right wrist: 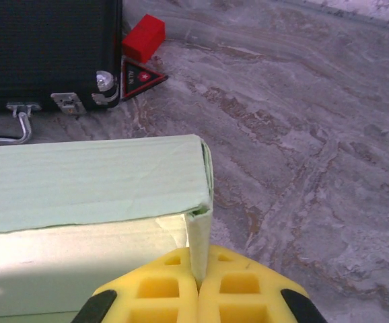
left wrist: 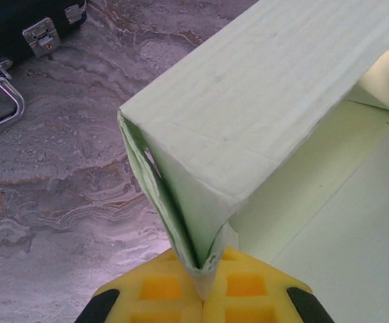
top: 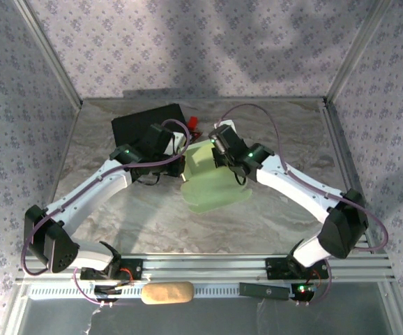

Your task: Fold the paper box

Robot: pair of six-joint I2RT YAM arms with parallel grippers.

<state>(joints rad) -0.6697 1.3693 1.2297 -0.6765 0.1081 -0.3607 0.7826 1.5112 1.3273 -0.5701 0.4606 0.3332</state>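
While both claws pinch the paper box [top: 215, 183]: the step in hand looks like standing up one long wall and closing its two ends.
Where the box is: in the middle of the table [top: 292, 139], between the two arms, with one wall up and a flat part lying toward the arms.
Left claw [left wrist: 201, 296]: shut tight on the thin corner flap at one end of the raised wall.
Right claw [right wrist: 198, 277]: shut tight on the card edge at the other end of that wall.
How to do it well: move both claws together and slowly, so the wall does not twist.
Take care: thin card bends and tears easily, so do not pull the ends apart hard.
Left corner: the card is squashed to a sharp point, and more pushing could crease it the wrong way.
Black case [right wrist: 46, 47]: just behind the box, with its metal handle [left wrist: 3, 111] facing it. It is near, but I cannot tell if they touch.
Red block [right wrist: 144, 37]: beside the case, at the back.
In the way: the case leaves little room to push the box away from the arms, so folding toward the arms looks safer.
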